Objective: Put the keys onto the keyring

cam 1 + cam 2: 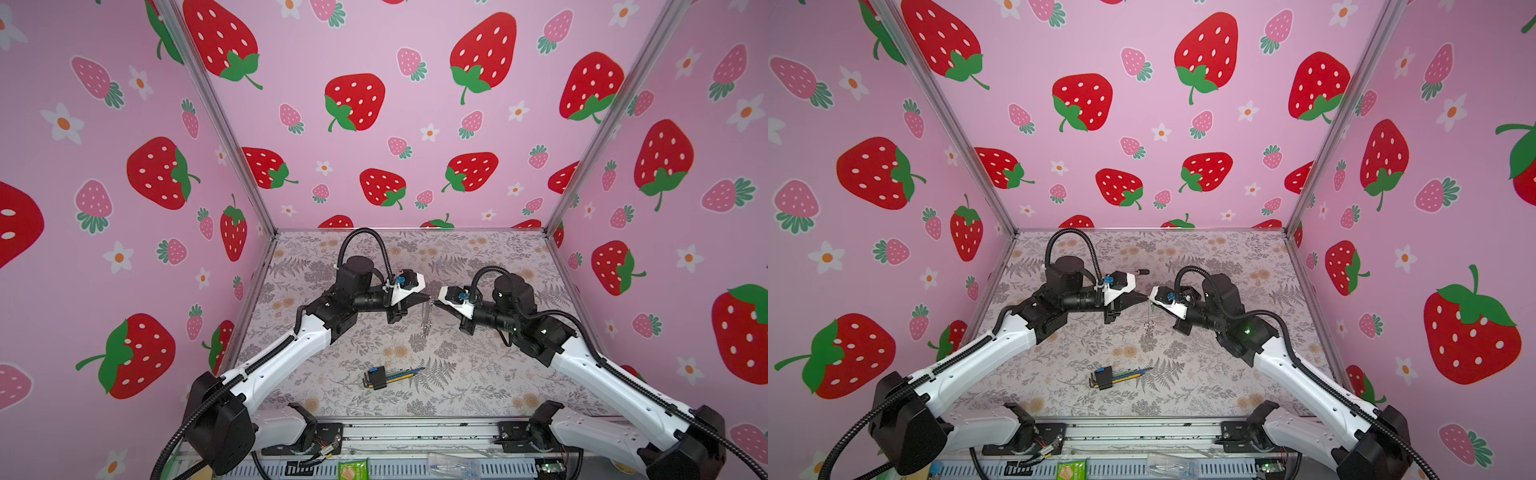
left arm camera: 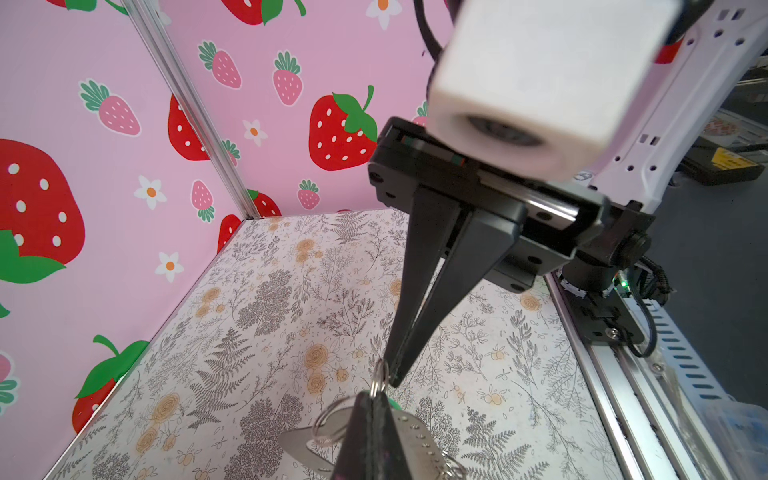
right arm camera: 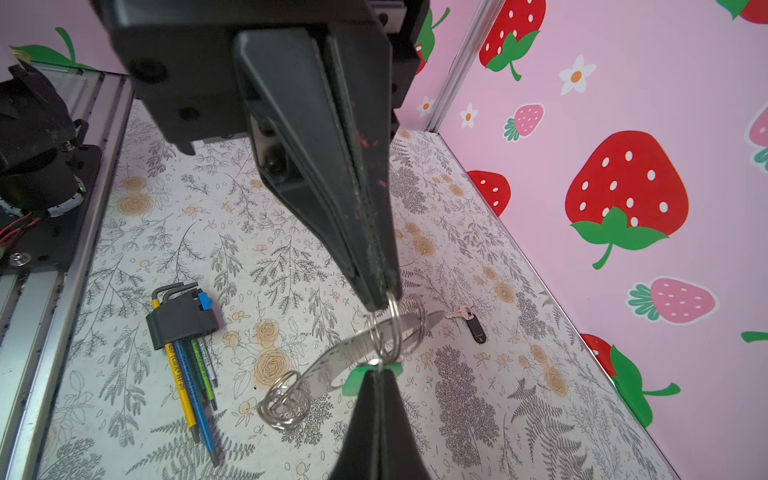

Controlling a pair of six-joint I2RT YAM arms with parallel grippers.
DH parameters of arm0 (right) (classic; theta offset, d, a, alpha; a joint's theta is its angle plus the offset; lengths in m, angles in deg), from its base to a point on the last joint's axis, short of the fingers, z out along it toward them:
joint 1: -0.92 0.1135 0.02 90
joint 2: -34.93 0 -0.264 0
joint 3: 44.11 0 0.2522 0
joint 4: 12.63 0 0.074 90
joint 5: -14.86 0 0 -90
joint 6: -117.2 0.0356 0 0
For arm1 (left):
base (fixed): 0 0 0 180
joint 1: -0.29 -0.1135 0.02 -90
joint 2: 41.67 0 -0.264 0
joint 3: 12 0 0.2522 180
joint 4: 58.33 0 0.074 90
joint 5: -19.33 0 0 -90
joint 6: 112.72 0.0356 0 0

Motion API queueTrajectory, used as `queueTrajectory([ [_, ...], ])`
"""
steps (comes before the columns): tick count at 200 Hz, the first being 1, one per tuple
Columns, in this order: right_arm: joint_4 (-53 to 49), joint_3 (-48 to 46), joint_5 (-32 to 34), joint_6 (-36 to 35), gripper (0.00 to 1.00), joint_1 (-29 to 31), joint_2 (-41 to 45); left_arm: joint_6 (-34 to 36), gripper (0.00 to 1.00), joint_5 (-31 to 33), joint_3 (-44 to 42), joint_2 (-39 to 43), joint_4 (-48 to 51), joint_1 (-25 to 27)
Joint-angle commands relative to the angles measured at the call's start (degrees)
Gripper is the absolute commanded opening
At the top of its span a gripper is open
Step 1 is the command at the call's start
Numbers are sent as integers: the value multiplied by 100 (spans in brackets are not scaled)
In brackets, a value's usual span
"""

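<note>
Lying flat, black-tagged key [image 3: 473, 328], right wrist view, not left

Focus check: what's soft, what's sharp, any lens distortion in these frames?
Left wrist view: the white camera block on the right arm is defocused, the left gripper at the frame edge soft, the floral-print tabletop sharp. Right wrist view: print on the coloured hex wrenches in a black-and-blue holder reads crisply; the right gripper is blurred. Both top views: wide-angle stretch, aluminium corner posts splaying outward.
</note>
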Motion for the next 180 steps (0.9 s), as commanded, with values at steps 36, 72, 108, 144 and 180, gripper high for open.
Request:
queueTrajectory([
  [36, -63, -93, 392, 93, 15, -26, 346, -74, 0, -110, 25, 49, -494, 53],
  [72, 211, -411, 479, 98, 21, -55, 993, 3, 0, -291, -4, 94, -416, 46],
  [108, 99, -205, 116, 187, 24, -57, 842, 39, 0, -436, 18, 59, -394, 60],
  [144, 41, -6, -261, 331, 24, -60, 450, 161, 0, -509, 35, 83, -248, 94],
  [180, 91, 41, -268, 419, 23, -58, 451, 445, 0, -408, -63, 209, -179, 159],
])
